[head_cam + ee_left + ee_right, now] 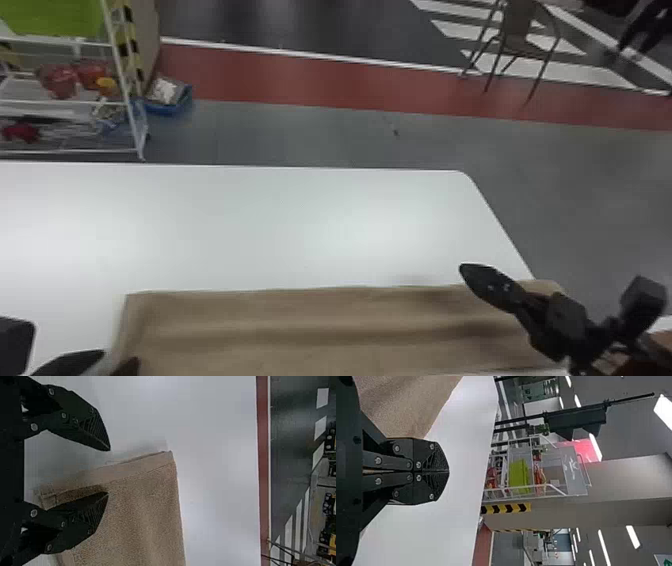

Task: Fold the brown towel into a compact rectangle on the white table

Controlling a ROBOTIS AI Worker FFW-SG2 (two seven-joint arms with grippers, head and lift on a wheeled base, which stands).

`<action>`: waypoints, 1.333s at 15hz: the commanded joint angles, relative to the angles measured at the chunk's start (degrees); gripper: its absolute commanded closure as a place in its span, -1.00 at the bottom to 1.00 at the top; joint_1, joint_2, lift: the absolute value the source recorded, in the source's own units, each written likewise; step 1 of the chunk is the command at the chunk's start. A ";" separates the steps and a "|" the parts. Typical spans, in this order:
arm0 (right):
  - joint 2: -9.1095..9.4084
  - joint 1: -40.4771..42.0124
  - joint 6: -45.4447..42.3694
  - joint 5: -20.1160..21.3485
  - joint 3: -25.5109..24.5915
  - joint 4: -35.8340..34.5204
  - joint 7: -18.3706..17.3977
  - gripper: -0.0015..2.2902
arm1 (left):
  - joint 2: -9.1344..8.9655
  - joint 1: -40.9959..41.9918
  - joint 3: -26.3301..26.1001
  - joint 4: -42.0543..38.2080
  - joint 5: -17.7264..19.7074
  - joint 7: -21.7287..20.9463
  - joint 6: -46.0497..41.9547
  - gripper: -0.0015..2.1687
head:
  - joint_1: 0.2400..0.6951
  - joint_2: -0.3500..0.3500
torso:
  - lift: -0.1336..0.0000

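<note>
The brown towel (pixel 320 312) lies as a wide, fairly flat strip along the near side of the white table (pixel 250 225), with soft creases running lengthwise. By its left end is my left gripper (pixel 120 356), open. In the left wrist view, the left gripper (pixel 108 471) has one finger over the towel (pixel 138 510) and the other over bare table, with the layered side edge between them. Over the towel's right end is my right gripper (pixel 464 271). The right wrist view has the right gripper (pixel 448 471) shut on nothing, beside the towel (pixel 403 403).
Beyond the table's far edge, a white wire rack (pixel 125 100) stands at the left with a blue bin (pixel 170 102) beside it. A chair (pixel 517 35) is on the floor at the far right. The table's right edge slants down toward the right gripper.
</note>
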 commanded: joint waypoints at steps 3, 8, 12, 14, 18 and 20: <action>0.00 0.00 0.10 -0.42 -0.42 -0.07 0.19 0.04 | 0.18 -0.14 0.13 -0.41 -0.44 -0.71 1.58 0.55 | 1.00 -0.76 | -0.83; -0.09 -0.53 0.63 -0.07 -0.42 -0.07 0.19 0.04 | -0.09 -0.05 2.94 -2.34 0.79 -1.42 2.98 0.56 | 1.00 -0.74 | -0.83; -0.26 -0.88 0.63 0.20 -0.42 0.01 0.19 0.04 | -0.53 -0.22 8.65 -5.77 5.28 -2.21 7.73 0.56 | 1.00 -0.65 | -0.83; -0.53 -0.88 0.63 0.11 -0.51 0.36 0.19 0.04 | -0.61 -0.93 12.08 -7.53 7.65 -2.91 10.72 0.55 | 1.00 -0.60 | -0.83; -1.32 -0.53 0.10 0.90 -0.51 1.77 0.19 0.04 | -1.93 -1.10 19.55 -12.36 13.45 -4.76 16.17 0.55 | 1.00 -0.49 | -0.83; -1.67 0.18 -0.07 1.43 0.81 2.56 0.19 0.04 | -3.07 -1.10 22.01 -14.65 15.21 -6.25 18.10 0.55 | 1.00 -0.47 | -0.83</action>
